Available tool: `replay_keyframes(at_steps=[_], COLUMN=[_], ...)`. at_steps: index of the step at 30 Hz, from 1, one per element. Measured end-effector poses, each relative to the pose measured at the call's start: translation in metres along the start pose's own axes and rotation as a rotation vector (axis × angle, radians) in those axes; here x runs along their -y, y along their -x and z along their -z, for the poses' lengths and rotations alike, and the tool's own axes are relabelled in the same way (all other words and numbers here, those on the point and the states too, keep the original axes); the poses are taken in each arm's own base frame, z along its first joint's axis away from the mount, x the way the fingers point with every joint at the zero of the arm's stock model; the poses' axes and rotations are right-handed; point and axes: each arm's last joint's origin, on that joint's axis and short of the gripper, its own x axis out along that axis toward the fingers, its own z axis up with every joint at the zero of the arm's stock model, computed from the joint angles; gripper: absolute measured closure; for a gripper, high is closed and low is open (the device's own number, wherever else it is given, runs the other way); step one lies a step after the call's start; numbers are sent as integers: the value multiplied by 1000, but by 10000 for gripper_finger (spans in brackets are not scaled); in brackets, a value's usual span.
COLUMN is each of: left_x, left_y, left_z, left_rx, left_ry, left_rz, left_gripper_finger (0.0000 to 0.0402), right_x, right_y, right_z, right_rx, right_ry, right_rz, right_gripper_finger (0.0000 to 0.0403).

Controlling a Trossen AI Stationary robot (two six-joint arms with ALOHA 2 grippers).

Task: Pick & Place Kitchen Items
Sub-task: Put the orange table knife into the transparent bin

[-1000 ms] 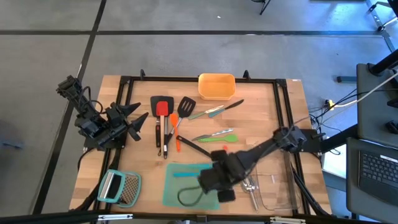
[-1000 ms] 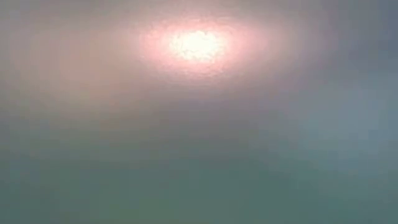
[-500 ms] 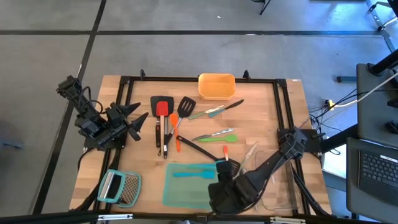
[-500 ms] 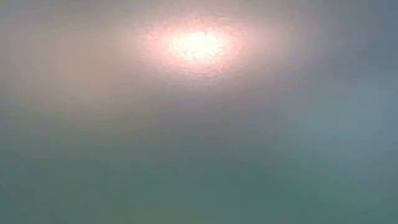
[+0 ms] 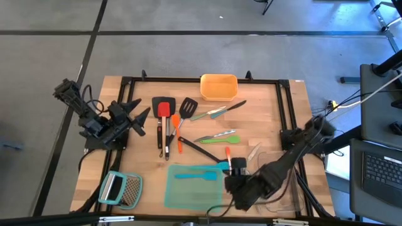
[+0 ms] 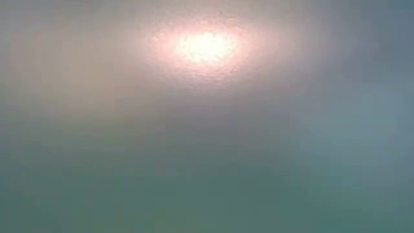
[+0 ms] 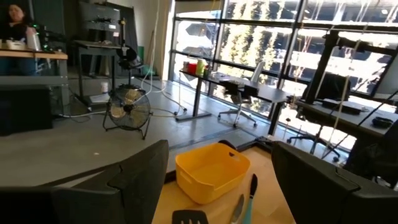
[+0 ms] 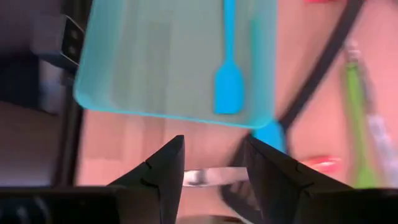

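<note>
**Q:** How much has been sorted?

**A:** By the look of it, little. One blue spatula [image 5: 193,175] lies in the teal tray [image 5: 179,194] at the table's near edge. A clear bin [image 5: 284,188] sits right of the tray, largely hidden by the right arm, its contents unreadable.

**Q:** What is left?

**A:** Most items lie loose mid-table: a red turner [image 5: 164,112], a black turner [image 5: 186,108], an orange spatula [image 5: 176,130], a green spatula [image 5: 225,139] and cutlery [image 5: 217,112] near the yellow bin [image 5: 218,87], which looks empty.

**Q:** And the arms?

**A:** The right gripper [image 8: 213,163] hovers low just beside the tray's edge, fingers parted and pinching nothing; a silvery piece shows past them. The left gripper [image 7: 217,180] waits at the table's left edge, spread wide, empty.
</note>
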Motion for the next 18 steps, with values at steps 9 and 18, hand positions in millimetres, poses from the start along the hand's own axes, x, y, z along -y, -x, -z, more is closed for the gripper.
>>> replay_keyframes(at_steps=[9,18], left_x=[-3,-1], left_y=[-10,-16], left_z=[-1,3], left_rx=[19,25], left_ry=[-18,-43], left_rz=[-78,-116], left_gripper_finger=[121,121], right_x=[31,43], right_y=[-13,-16], right_z=[54,75], right_rx=[91,-24], right_ry=[-164,114], right_rz=[-152,95], right_gripper_finger=[235,235])
